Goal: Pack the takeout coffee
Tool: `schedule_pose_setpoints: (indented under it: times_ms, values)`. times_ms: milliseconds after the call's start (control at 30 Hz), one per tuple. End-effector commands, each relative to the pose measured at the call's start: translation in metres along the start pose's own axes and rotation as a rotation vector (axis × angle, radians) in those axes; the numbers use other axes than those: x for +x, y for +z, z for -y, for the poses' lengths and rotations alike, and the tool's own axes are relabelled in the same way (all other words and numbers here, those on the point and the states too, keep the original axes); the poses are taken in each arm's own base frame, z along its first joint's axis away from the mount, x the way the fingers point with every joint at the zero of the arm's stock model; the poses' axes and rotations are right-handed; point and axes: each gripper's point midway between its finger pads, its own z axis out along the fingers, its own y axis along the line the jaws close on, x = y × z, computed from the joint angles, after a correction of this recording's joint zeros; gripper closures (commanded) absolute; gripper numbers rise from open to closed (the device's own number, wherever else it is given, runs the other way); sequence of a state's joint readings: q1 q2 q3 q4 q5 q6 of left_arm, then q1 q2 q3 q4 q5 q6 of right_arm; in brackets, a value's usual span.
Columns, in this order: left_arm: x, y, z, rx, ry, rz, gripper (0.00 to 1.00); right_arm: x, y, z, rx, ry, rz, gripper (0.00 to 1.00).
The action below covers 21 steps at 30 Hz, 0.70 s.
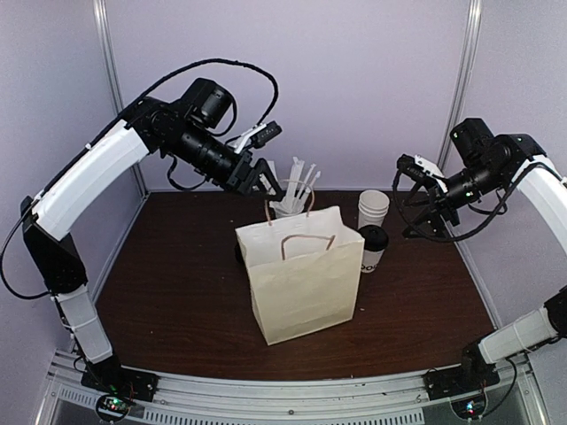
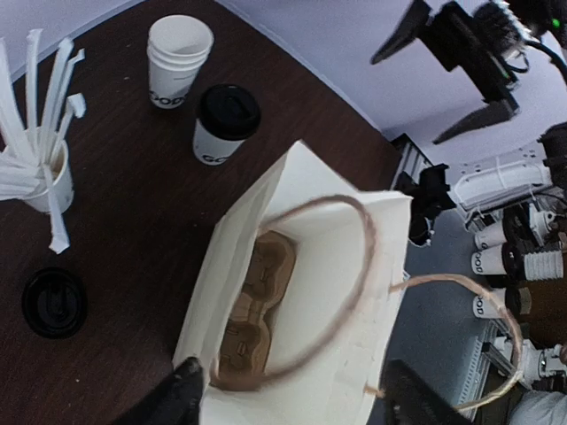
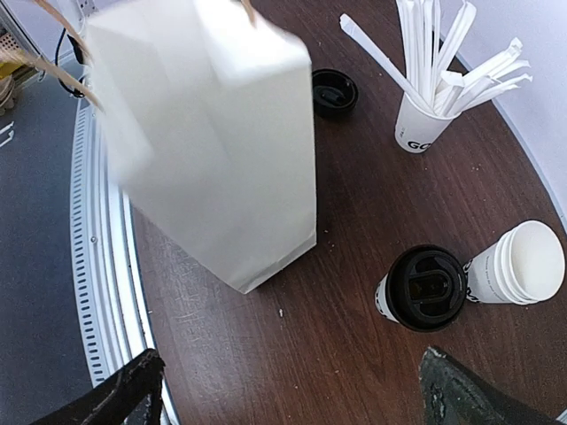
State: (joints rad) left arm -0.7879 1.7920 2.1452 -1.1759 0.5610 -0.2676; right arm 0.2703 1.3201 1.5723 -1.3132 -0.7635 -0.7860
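Our left tool (image 1: 266, 180) and right tool (image 1: 409, 199) both stand apart, so nothing steadies the paper bag (image 1: 306, 283); we could topple it loading the takeout coffee (image 1: 372, 248) beside it.

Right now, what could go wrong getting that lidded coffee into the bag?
1. The takeout coffee stands close beside the stack of cups; the open right gripper could knock that stack.
2. The paper bag stands unheld, a handle arching over its mouth; the cup might snag it or topple the bag.
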Motion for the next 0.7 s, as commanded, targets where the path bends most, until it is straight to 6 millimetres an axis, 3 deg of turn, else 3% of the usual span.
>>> schedule_pose_setpoints:
  times_ms: [0, 133, 267, 400, 533, 667]
  values:
    - [-0.016, -0.013, -0.052, -0.176, -0.09, 0.062, 0.02, -0.009, -0.004, -0.002, -0.016, -0.003, 0.035, 0.0]
    - [-0.038, -0.044, -0.038, -0.192, -0.02, 0.188, 0.02, -0.012, -0.004, -0.004, -0.032, 0.0, 0.045, 0.0]
    - [-0.039, -0.056, -0.024, -0.162, 0.018, 0.23, 0.02, -0.017, 0.003, -0.012, -0.086, -0.008, 0.057, 0.0]
    - [-0.022, -0.048, -0.024, -0.129, 0.039, 0.192, 0.06, -0.029, 0.013, -0.039, -0.162, -0.109, 0.041, 0.0]
    - [-0.002, -0.027, -0.022, -0.058, 0.039, 0.128, 0.16, -0.043, 0.027, -0.067, -0.198, -0.256, 0.005, 0.0]
    - [0.0, -0.015, -0.017, -0.064, 0.109, 0.137, 0.22, -0.067, 0.037, -0.08, -0.241, -0.322, 0.009, 0.0]
